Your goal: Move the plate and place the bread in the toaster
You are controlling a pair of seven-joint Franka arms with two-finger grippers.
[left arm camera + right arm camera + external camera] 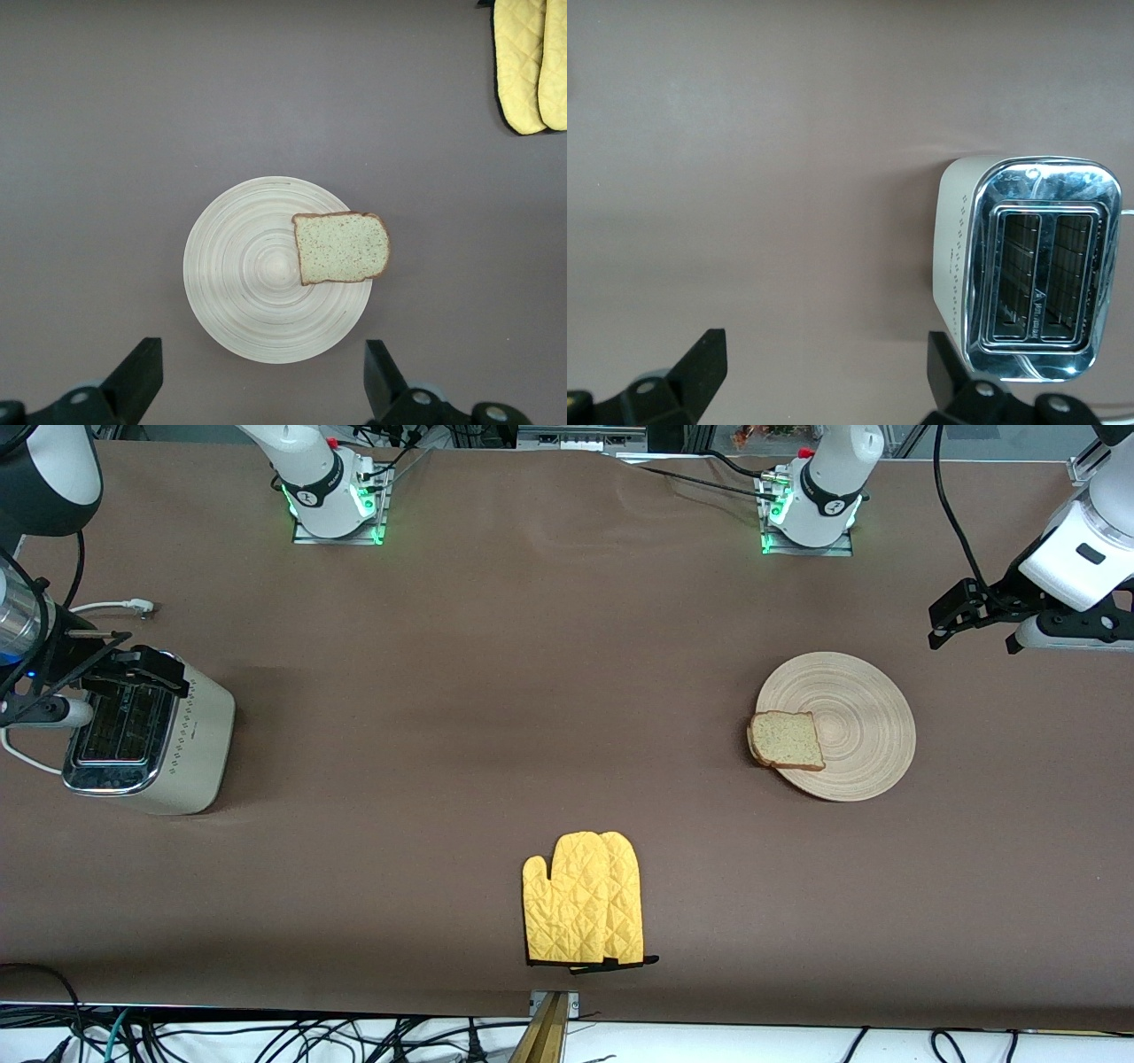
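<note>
The pale wood plate point(864, 717) lies toward the left arm's end of the table. The brown speckled bread point(786, 740) lies flat on its rim, overhanging toward the right arm's end. My left gripper point(955, 615) is up in the air over the bare table beside the plate, open and empty. In the left wrist view the plate point(248, 274) and bread point(341, 248) lie past the open left gripper point(263, 385). The cream toaster point(151, 740) stands at the right arm's end, slots up and empty. My right gripper point(133, 669) hovers high above and to one side of it, open and empty; the right wrist view shows the toaster point(1036, 266) beside the right gripper point(828, 381).
A yellow quilted oven mitt point(585, 899) lies near the table's front edge at mid-table and also shows in the left wrist view point(523, 62). A white plug and cord point(133, 607) lie by the toaster. Brown tabletop stretches between toaster and plate.
</note>
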